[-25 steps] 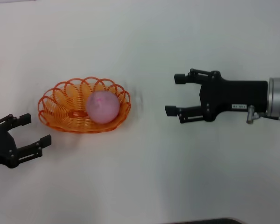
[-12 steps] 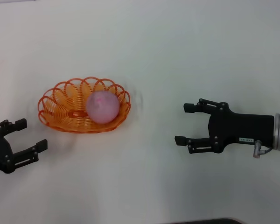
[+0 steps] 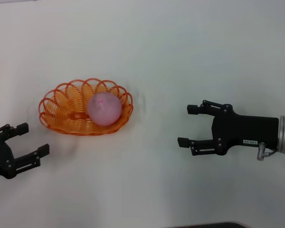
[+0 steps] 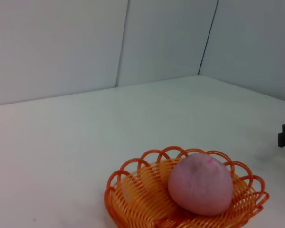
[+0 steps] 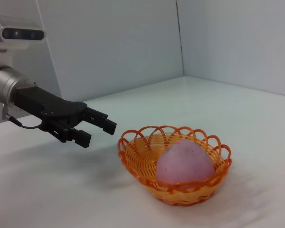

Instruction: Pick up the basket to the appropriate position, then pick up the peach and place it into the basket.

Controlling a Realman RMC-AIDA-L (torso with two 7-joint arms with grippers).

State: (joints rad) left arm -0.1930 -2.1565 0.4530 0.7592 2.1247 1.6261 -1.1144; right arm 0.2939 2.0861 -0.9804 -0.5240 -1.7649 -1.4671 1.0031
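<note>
With the peach lying inside the basket on the desk, I am holding my empty, spread right hand and left hand still, clear of the basket, suggesting the task is finishing.

The peach lies in the basket, toward its right end. The basket sits on the table. The left gripper is near the basket's front left; the right gripper is well apart on the basket's right.
</note>
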